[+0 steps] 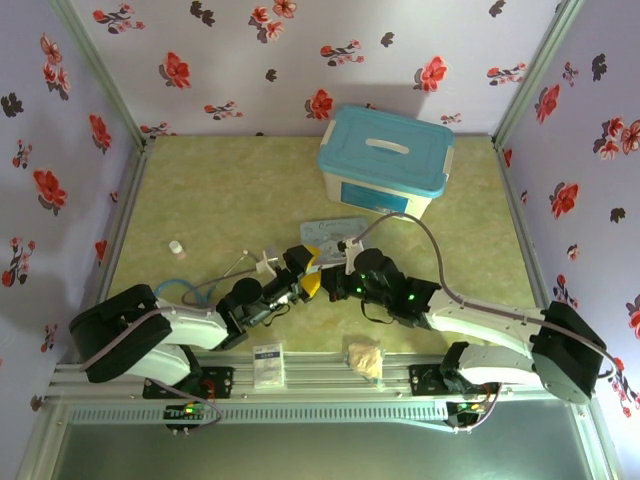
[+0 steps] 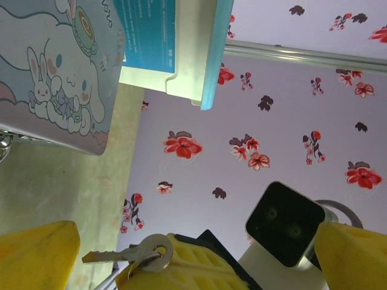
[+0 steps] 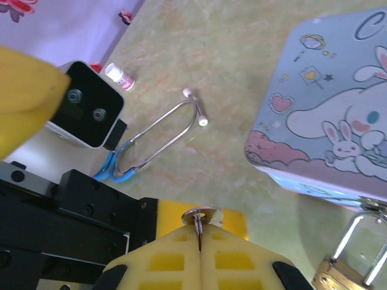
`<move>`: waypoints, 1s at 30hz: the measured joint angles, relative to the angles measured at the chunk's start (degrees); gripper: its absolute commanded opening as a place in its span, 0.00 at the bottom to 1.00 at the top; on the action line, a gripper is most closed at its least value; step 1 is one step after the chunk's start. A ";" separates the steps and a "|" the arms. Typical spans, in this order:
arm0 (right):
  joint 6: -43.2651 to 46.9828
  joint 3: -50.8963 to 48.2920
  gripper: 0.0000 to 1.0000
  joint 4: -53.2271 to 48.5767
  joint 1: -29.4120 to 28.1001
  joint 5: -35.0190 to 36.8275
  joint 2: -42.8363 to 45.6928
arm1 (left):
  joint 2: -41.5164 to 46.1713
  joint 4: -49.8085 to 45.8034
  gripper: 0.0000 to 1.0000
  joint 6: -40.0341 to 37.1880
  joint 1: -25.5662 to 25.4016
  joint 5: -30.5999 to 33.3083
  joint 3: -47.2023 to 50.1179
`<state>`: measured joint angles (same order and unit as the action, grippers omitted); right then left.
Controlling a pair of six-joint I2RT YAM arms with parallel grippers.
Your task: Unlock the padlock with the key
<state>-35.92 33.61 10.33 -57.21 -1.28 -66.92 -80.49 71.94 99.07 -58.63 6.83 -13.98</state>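
My right gripper (image 3: pixel 199 240) is shut, its yellow pads pinching the ring of the small metal key (image 3: pixel 202 216), whose head sticks out just past the pads. That same key (image 2: pixel 124 254) points left in the left wrist view, off the right gripper's yellow fingers. My left gripper (image 2: pixel 193 260) stands open around them, touching nothing. In the top view the left gripper (image 1: pixel 312 270) and right gripper (image 1: pixel 338 278) meet at mid-table. The brass padlock (image 3: pixel 346 273) with its silver shackle lies beside the cartoon tin (image 3: pixel 332 121).
The cartoon tin (image 1: pixel 335 232) lies just beyond the grippers, with a blue-lidded box (image 1: pixel 385 160) behind it. A stethoscope (image 3: pixel 157 136) and a small white bottle (image 1: pixel 176 248) are to the left. A crumpled tan wrapper (image 1: pixel 364 358) and a white packet (image 1: pixel 267 365) sit near the front edge.
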 measured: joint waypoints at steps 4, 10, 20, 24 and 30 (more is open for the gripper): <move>0.15 0.33 0.00 1.53 -1.05 0.66 -0.63 | 0.00 0.02 1.00 1.53 -0.13 1.16 1.31; 0.44 0.52 0.00 4.59 -2.58 1.14 -3.17 | 0.00 0.31 0.95 2.91 -0.46 1.62 1.44; 0.42 0.50 0.00 6.78 -3.98 1.42 -5.53 | 2.64 0.07 0.73 3.26 0.22 3.15 3.82; 0.37 0.17 0.00 6.82 -4.59 1.53 -5.53 | 3.21 0.07 0.66 3.19 0.81 3.32 4.52; 0.39 -0.09 0.00 6.88 -4.72 1.97 -5.09 | 3.48 -0.42 0.42 2.60 1.53 3.50 5.42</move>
<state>-35.53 33.52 17.21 -61.93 0.69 -72.01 -77.01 71.53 101.67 -57.10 10.33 -8.56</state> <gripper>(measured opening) 0.052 0.436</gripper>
